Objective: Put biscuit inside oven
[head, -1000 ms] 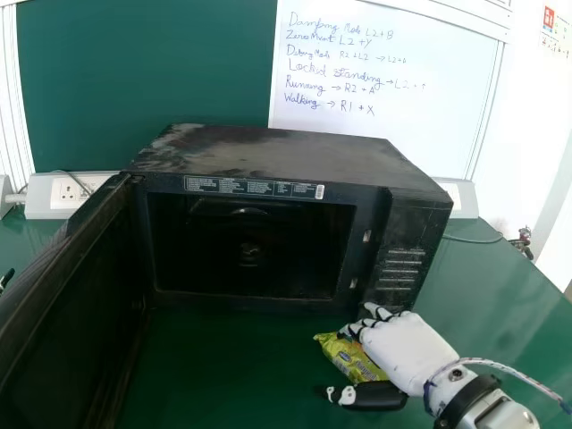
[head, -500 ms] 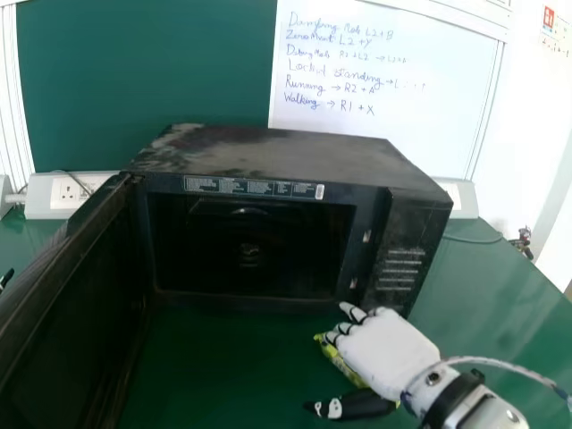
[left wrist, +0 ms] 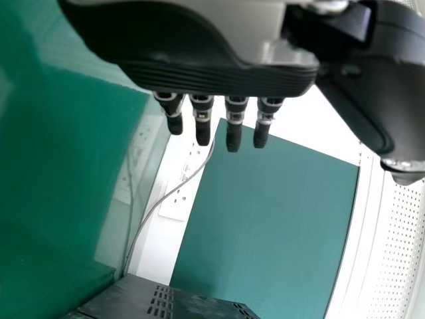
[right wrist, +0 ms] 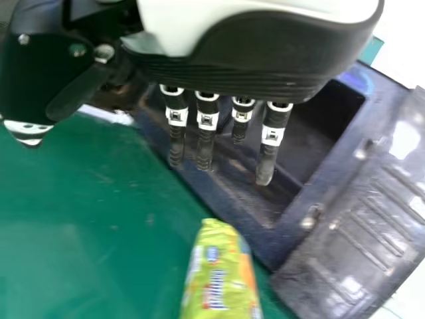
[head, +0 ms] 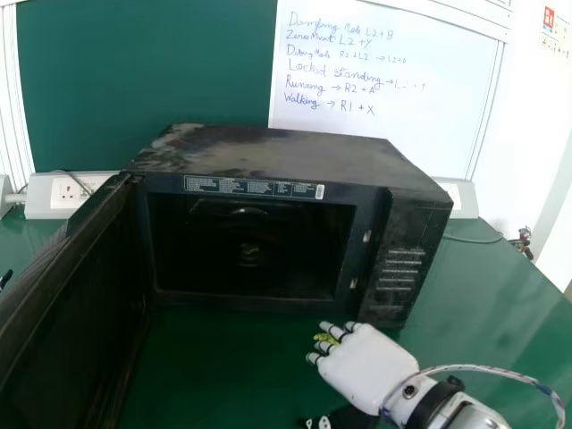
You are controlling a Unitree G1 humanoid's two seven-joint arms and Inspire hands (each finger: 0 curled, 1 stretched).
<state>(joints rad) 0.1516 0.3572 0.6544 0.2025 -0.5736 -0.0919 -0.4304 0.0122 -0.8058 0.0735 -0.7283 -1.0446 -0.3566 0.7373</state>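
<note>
Near the front right of the oven, my right hand [head: 365, 368] is held low over the green table, palm down. Between its fingers a bit of the yellow-green biscuit packet [head: 327, 339] shows; the rest is hidden beneath the hand. In the right wrist view, the straight fingers of my right hand [right wrist: 226, 70] stand apart from the packet [right wrist: 222, 276], which lies on the table. The black oven [head: 277, 161] has its door [head: 71, 295] swung wide at the left, its cavity facing me. Up in the left wrist view, my left hand [left wrist: 219, 76] holds nothing, its fingers extended.
Behind the oven stand a green board [head: 143, 80] and a whiteboard [head: 384, 80] with handwriting. A wall socket strip [head: 71, 195] runs at the back left. The open door borders the table [head: 214, 366] space before the oven on the left.
My right hand has shifted left and a little toward me, covering most of the packet in the head view. The oven and its door have not moved.
</note>
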